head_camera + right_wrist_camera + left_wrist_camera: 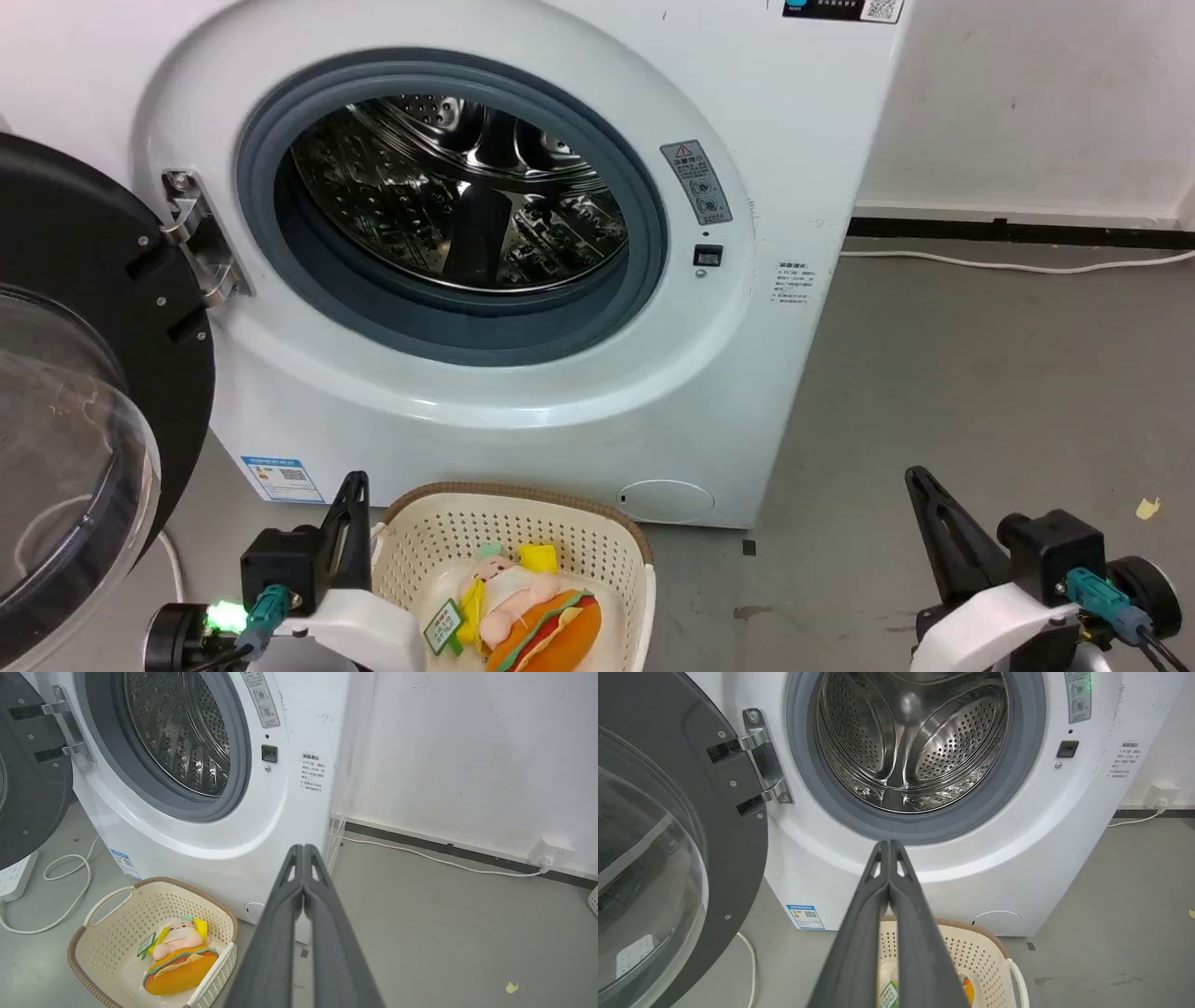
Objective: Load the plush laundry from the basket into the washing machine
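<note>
Head view: plush laundry (541, 616) lies in basket (569, 534) before open washing machine (523, 439); left gripper (355, 483), right gripper (919, 478) both pinched closed, empty.

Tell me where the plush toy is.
The plush laundry lies in the basket on the floor before the washing machine, bottom centre of the head view.

**A bare laundry corner**

A white front-loading washing machine (523, 439) fills the upper left of the head view, standing on a grey concrete floor (980, 420). At the upper right run a plain white wall (1027, 112), black skirting (1027, 232) and a loose white cable (1027, 270).
</note>
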{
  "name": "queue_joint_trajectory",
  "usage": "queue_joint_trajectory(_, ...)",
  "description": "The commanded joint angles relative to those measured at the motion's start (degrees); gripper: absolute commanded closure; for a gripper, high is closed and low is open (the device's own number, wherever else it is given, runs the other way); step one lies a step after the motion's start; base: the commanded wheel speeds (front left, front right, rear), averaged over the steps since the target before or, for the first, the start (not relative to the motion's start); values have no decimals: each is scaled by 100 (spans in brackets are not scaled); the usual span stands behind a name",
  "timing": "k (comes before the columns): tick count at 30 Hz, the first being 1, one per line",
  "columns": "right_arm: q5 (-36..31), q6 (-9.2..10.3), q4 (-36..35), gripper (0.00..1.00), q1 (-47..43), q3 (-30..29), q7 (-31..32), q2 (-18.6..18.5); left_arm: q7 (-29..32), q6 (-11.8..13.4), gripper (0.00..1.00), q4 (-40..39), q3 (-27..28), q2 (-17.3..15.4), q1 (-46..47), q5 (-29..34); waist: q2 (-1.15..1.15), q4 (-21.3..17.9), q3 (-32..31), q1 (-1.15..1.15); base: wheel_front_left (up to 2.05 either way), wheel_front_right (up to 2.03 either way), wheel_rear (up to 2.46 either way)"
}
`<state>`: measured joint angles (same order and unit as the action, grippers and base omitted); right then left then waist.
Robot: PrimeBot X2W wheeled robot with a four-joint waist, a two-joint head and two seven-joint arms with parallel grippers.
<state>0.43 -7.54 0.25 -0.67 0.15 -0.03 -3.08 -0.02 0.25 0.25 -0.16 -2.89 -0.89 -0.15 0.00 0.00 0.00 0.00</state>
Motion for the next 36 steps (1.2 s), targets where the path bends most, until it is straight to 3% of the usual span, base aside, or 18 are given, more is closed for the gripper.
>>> queue_joint_trajectory(1, -43, 5, -25, 100, 67, -15, 3, 21, 2, -25, 100, -25, 16, 2, 89, 15, 0, 0, 0, 0, 0, 0, 0)
queue_joint_trajectory(32, 2, 0, 0, 100, 0, 0, -2, 0, -2, 0, 100, 0, -1, 0, 0, 0, 0, 0, 0, 0, 0, 0, 0)
queue_joint_trajectory(33, 5, 0, 2, 0, -1, 4, -3, -1, -3, 3, 0, 2, -4, 0, -3, -1, 0, 0, 0, 0, 0, 0, 0)
queue_joint_trajectory(35, 7, 0, 3, 0, -2, 9, -4, -1, -4, 7, 0, 2, -11, 0, -3, -1, 0, 0, 1, 0, 0, 0, 0)
queue_joint_trajectory(36, 7, 0, 3, 100, -2, 10, -4, -1, -4, 7, 100, 2, -12, 0, -3, -1, 0, 0, 1, 0, 0, 0, 0)
